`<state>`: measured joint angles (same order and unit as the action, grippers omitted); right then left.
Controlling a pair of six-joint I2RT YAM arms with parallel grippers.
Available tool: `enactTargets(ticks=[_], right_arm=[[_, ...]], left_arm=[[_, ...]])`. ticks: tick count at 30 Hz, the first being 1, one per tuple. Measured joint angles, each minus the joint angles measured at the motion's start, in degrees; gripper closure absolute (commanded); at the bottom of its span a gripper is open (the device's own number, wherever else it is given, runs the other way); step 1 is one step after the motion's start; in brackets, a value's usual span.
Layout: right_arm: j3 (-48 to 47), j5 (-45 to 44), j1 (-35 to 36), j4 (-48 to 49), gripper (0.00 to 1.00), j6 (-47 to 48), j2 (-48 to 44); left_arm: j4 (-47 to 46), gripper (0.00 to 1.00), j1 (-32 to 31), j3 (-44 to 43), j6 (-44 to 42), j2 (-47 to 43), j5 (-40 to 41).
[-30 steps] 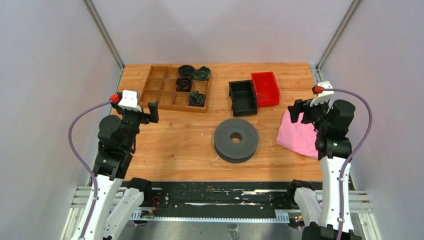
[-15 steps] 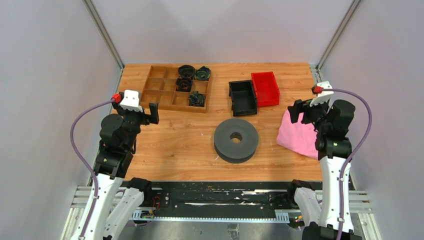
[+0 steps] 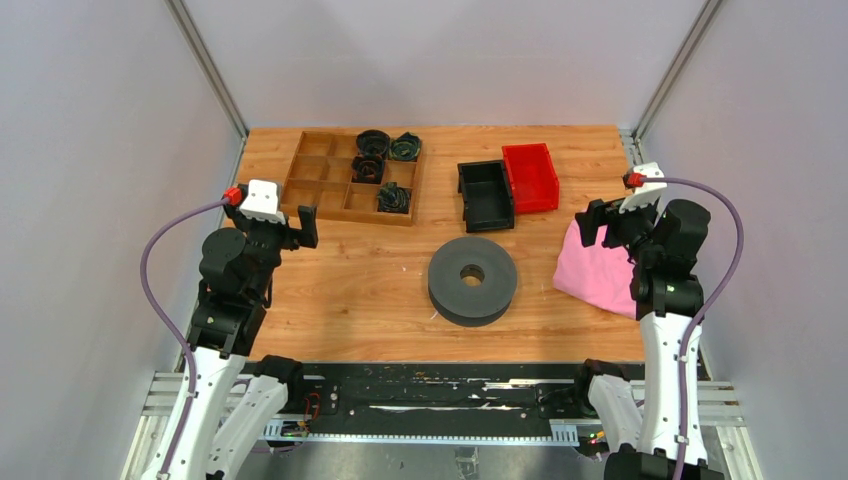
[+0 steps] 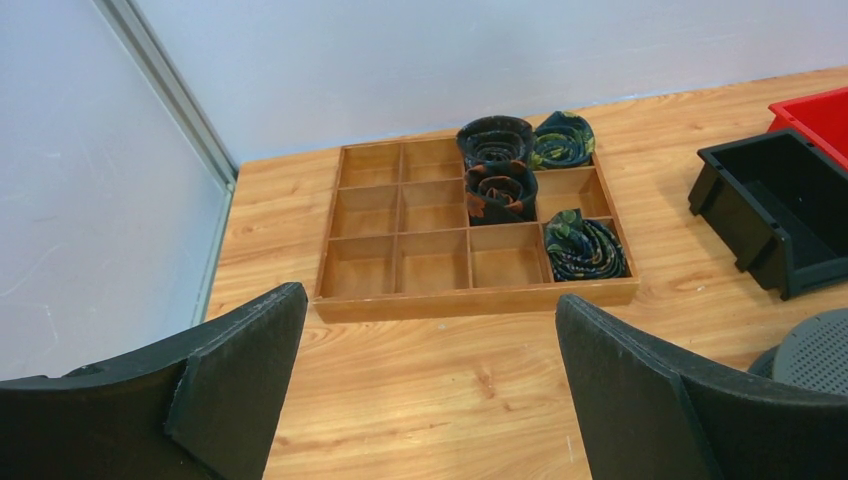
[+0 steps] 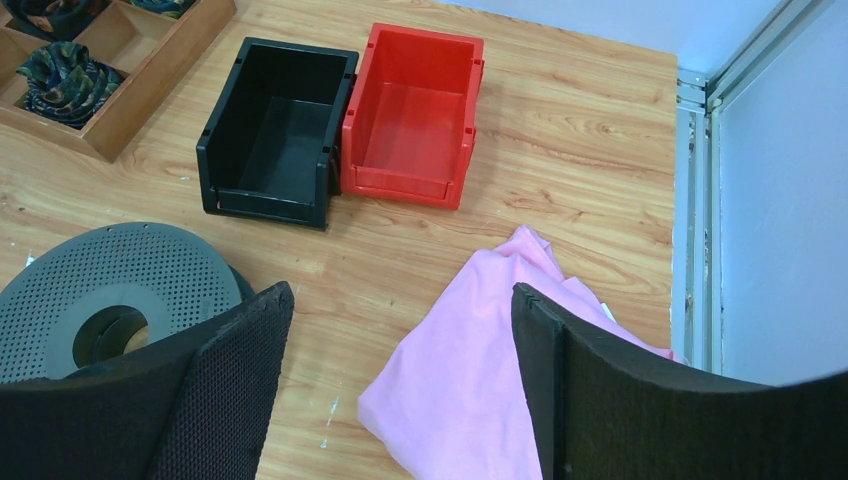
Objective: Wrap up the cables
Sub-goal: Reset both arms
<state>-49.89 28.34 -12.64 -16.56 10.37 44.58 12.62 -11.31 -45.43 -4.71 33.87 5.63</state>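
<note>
Pink cloth (image 3: 593, 278) below right end effector (image 3: 597, 222)

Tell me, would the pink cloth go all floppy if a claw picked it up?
Probably yes. The pink cloth lies crumpled in soft folds, so it would likely droop and dangle. It looks thin, so it is probably light. Pushed, it would likely bunch up rather than slide across the wooden table.
</note>
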Motion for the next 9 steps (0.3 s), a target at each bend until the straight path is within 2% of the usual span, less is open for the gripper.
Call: enactTargets(ticks=[9], right_arm=[[0.00, 0.02, 0.00, -0.02, 0.20, 0.02, 0.00]], left_arm=[[0.02, 0.00, 0.00, 0.00, 0.00, -0.02, 0.17]])
